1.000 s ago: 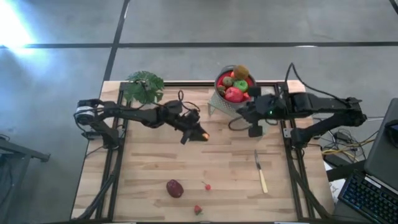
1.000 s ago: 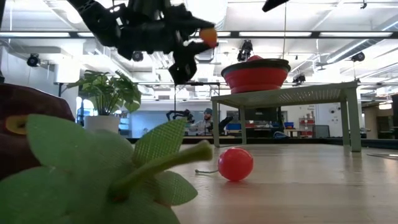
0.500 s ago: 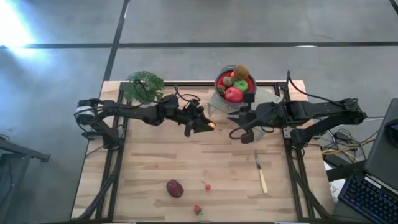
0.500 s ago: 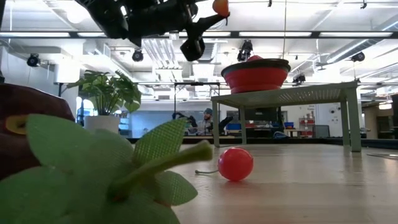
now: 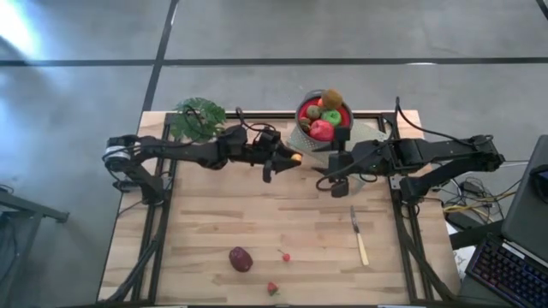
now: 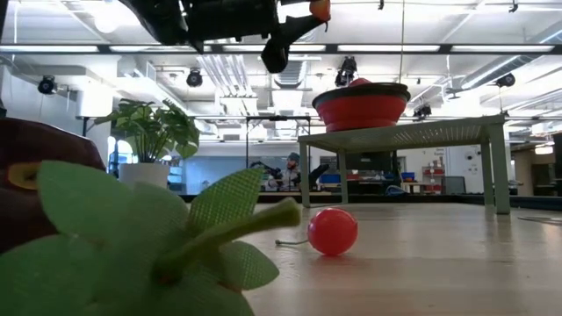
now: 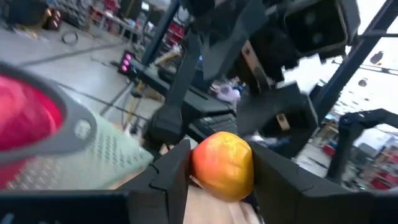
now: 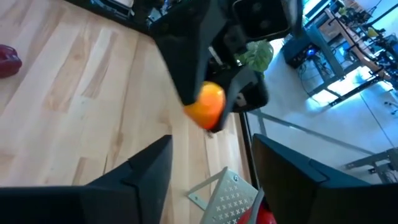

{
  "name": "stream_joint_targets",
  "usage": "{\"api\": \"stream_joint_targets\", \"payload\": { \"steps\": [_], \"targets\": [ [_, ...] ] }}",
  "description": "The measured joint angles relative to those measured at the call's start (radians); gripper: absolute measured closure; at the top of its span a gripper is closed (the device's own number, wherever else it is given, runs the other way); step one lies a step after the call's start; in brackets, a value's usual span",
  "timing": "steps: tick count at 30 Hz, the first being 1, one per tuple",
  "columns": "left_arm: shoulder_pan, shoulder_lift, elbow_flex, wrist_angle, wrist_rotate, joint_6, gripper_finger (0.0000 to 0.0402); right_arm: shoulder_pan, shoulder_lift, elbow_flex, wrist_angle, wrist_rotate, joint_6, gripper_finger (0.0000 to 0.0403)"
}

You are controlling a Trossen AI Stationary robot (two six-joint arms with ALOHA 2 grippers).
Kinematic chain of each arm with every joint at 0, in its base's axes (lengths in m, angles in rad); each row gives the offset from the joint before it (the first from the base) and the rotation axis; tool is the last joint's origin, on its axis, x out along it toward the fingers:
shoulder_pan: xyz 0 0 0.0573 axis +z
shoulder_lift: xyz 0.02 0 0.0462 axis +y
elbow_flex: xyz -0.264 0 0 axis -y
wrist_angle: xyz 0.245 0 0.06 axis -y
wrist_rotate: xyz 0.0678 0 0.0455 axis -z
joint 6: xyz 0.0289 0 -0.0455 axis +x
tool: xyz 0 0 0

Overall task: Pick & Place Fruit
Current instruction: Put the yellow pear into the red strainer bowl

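A small orange fruit [image 5: 295,158] hangs in the air above the table's middle, with my left gripper [image 5: 289,161] shut on it; the low view shows that fruit [image 6: 319,9] high above the red bowl [image 6: 362,107]. The bowl [image 5: 302,104], filled with several fruits, stands on a perforated metal stand [image 5: 300,144] at the far edge. My right gripper [image 5: 329,181] hovers open just to the right, facing the orange fruit [image 8: 205,106], nothing between its fingers. A maroon plum [image 5: 241,258], a small red fruit [image 5: 285,256] and a strawberry [image 5: 272,289] lie on the near part of the table. My left gripper pinches the small orange fruit by two opposite sides [image 7: 198,163] between its two fingers [image 7: 173,174]. The fingers come about level from the table's left. The fruit is lifted well clear of the table, near the stand's edge.
A leafy potted plant [image 5: 197,120] stands at the far left. A pale-handled knife [image 5: 359,238] lies at the near right. The wooden table [image 5: 205,222] is bare between the arms and the near fruits. The strawberry's green leaf [image 6: 158,246] fills the low view's foreground.
My left gripper has risen and gone toward the table's far edge and right, toward the bowl's stand, carrying the orange fruit and turning nearer to level. My right gripper has swung a little toward the table's left, toward the orange fruit.
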Motion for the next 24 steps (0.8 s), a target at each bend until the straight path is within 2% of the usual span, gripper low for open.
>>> {"api": "stream_joint_targets", "payload": {
  "steps": [6,14,18,24],
  "targets": [
    [0.002,0.000,0.051,-0.070,-0.047,0.053,0.0247,0.000,0.000,0.000,0.002,0.000,-0.038,0.0155],
    [0.002,0.060,0.154,-0.095,-0.027,0.076,0.0248,0.000,0.000,0.000,0.004,0.000,-0.065,0.0132],
    [0.002,0.105,0.209,-0.105,0.015,0.075,0.0248,0.000,0.000,0.002,0.004,0.000,-0.069,0.0134],
    [0.002,0.152,0.278,-0.105,0.067,0.050,0.0248,0.000,0.000,0.002,0.004,0.001,-0.084,0.0161]
  ]
}}
